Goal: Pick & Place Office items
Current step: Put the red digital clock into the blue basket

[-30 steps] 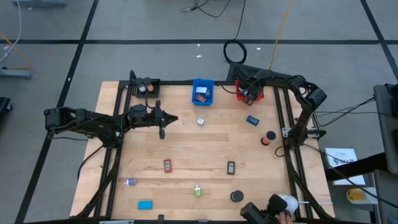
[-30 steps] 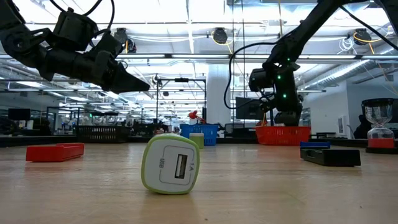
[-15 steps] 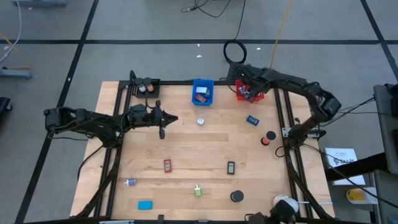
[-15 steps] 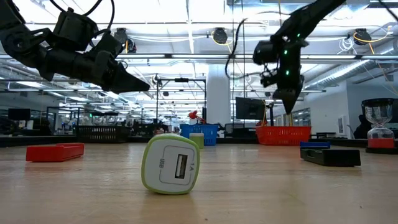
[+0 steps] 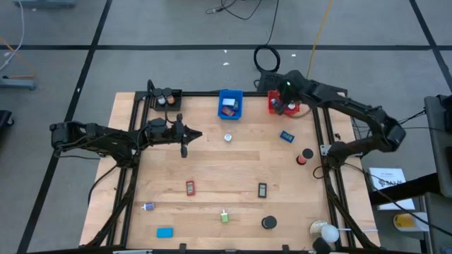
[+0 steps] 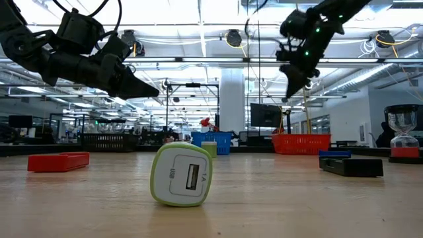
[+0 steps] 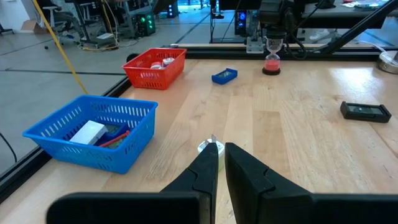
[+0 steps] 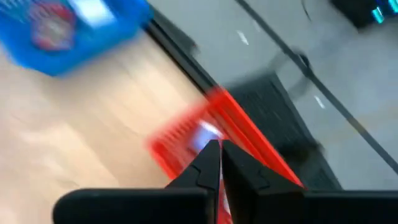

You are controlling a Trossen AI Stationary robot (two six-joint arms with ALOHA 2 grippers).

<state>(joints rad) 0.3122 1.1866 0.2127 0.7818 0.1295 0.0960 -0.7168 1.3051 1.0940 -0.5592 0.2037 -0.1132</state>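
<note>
- The floor [image 5: 176, 63] is grey, divided by dark lines into large panels.
- Cables [image 5: 240, 8] lie on the floor beyond the tabletop [image 5: 233, 159], which is light wood.
- Rows of ceiling lights [image 6: 198, 20] illuminate a large hall.
- A white column [image 6: 232, 99] stands in the background.

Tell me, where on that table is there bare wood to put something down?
The widest bare patch is mid-table, bordered by the white disc above, and the red block and black block below. The spot just right of the blue block is also free. The far edge is crowded: blue bin, red bin, and the right tool.
</note>
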